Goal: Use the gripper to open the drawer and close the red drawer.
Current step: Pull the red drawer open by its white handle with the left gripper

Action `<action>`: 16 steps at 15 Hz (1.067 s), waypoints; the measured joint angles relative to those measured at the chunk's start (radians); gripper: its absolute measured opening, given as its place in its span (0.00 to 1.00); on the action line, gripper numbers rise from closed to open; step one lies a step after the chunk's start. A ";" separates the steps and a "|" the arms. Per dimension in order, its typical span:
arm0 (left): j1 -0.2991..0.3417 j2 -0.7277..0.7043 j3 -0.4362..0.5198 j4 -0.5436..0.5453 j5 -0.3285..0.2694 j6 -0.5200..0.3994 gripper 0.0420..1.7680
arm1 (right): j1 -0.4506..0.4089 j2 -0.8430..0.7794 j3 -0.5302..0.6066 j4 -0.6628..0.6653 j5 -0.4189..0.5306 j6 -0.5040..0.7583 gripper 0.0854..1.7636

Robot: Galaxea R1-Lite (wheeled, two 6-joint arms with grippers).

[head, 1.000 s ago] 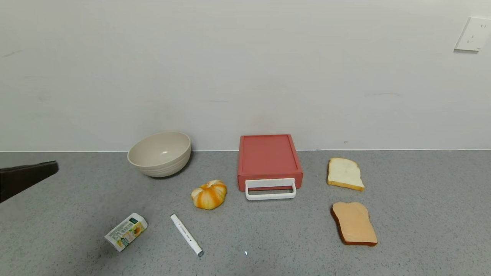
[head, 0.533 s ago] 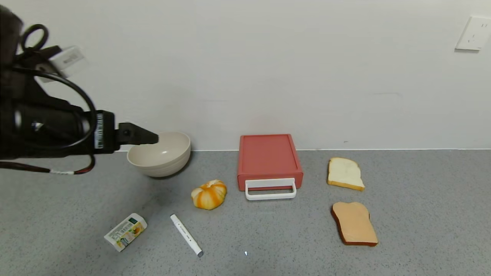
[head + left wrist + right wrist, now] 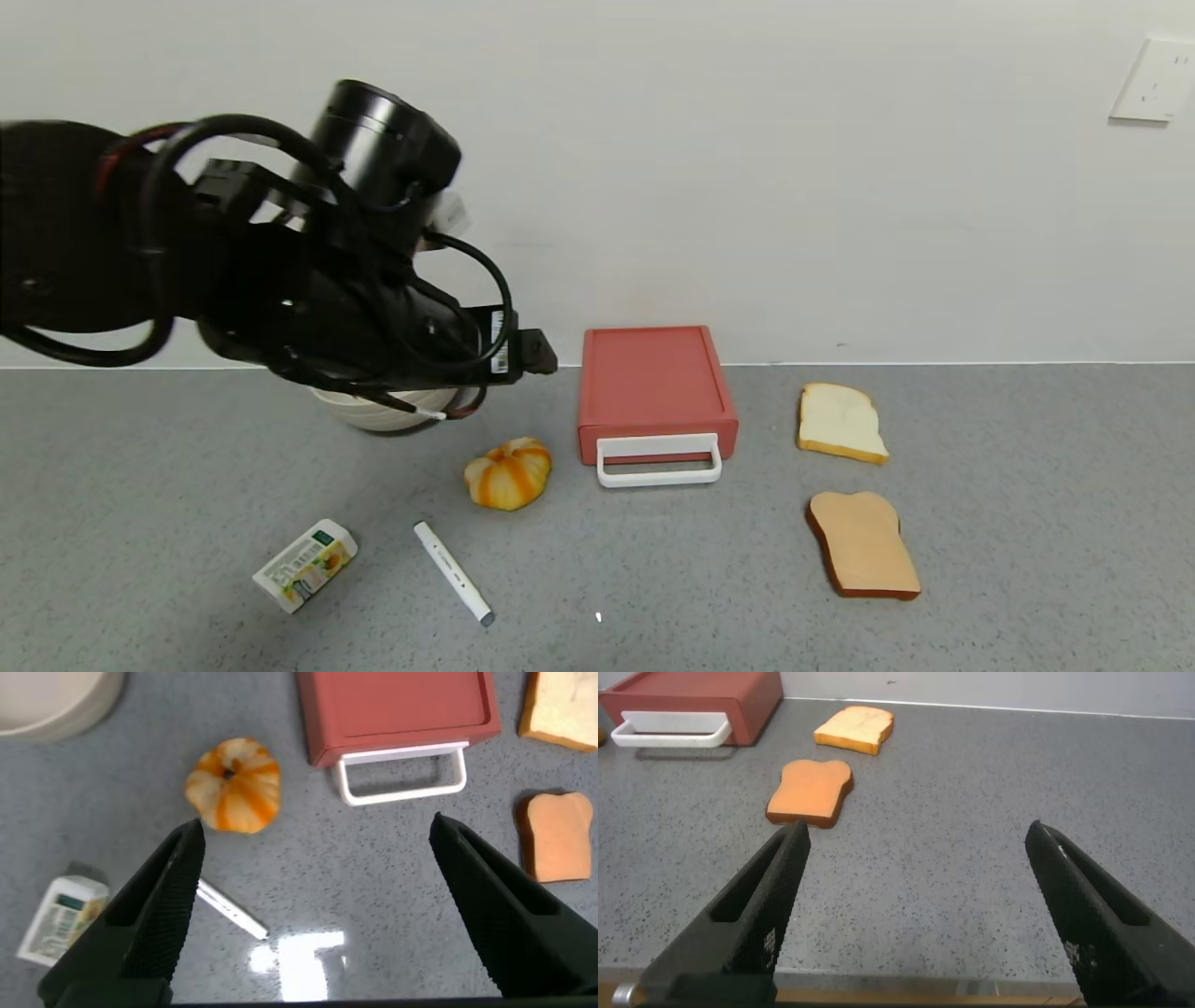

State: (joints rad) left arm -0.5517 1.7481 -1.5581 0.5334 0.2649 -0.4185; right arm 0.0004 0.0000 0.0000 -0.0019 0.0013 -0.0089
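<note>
table (image 3: 1027,560) | drawer (image 3: 653,385) | bowl (image 3: 373,417) | pumpkin (image 3: 509,474) | pen (image 3: 453,571) | carton (image 3: 305,565) | 2 bread slices (image 3: 840,423)

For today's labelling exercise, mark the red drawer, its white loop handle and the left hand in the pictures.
red drawer (image 3: 653,378), head view, middle of its flat top.
white loop handle (image 3: 659,477), head view, front bar of the loop.
left hand (image 3: 313,905), left wrist view, midway between its open fingertips.
</note>
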 joint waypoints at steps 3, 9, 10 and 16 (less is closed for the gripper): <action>-0.064 0.099 -0.046 -0.001 0.028 -0.064 0.98 | 0.000 0.000 0.000 0.000 0.000 0.000 0.96; -0.120 0.244 -0.135 0.000 0.031 -0.126 0.98 | 0.000 0.000 0.000 0.000 0.000 0.000 0.96; -0.123 0.262 -0.147 0.000 0.031 -0.128 0.98 | 0.000 0.000 0.000 0.000 0.000 0.000 0.96; -0.135 0.319 -0.182 -0.003 0.032 -0.147 0.57 | 0.000 0.000 0.000 0.000 0.000 0.000 0.96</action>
State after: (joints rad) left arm -0.6870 2.0672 -1.7404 0.5306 0.2972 -0.5655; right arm 0.0004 0.0000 0.0000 -0.0019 0.0017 -0.0089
